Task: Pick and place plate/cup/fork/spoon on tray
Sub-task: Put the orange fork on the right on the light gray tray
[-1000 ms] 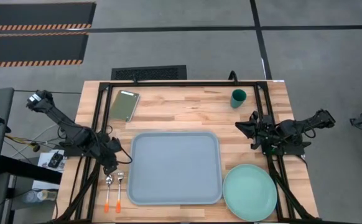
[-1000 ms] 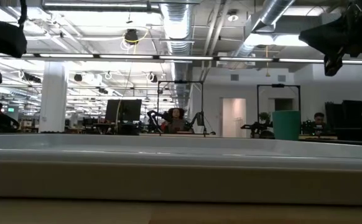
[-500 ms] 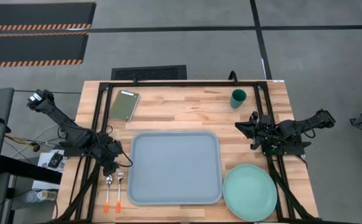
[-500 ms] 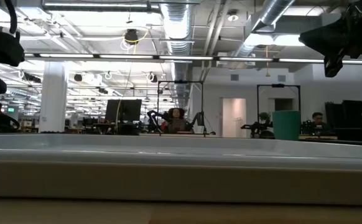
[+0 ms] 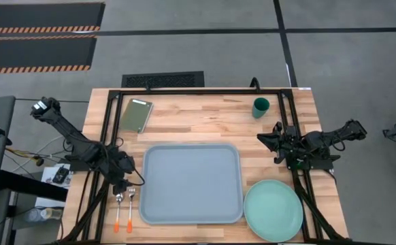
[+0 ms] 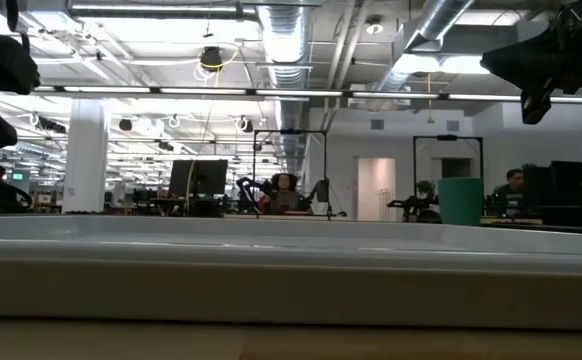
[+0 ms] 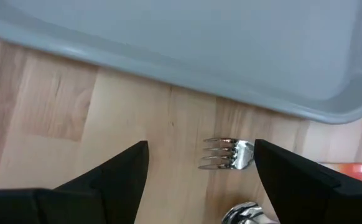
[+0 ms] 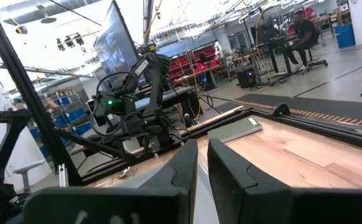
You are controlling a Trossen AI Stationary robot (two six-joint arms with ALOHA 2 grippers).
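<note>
While left hand (image 7: pixel 199 163) hovers spread, fork (image 7: pixel 226 154) shows unmarked.

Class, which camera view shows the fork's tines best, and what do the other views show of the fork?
The left wrist view: the fork lies close up between the left gripper's open fingers, tines distinct. The high view shows it whole but tiny beside the tray. The low view does not show it; the right wrist view shows it tiny and faint beyond the tray.

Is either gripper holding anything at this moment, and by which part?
Nothing is held. The left gripper is open above the fork; the right gripper is nearly shut and empty.
</note>
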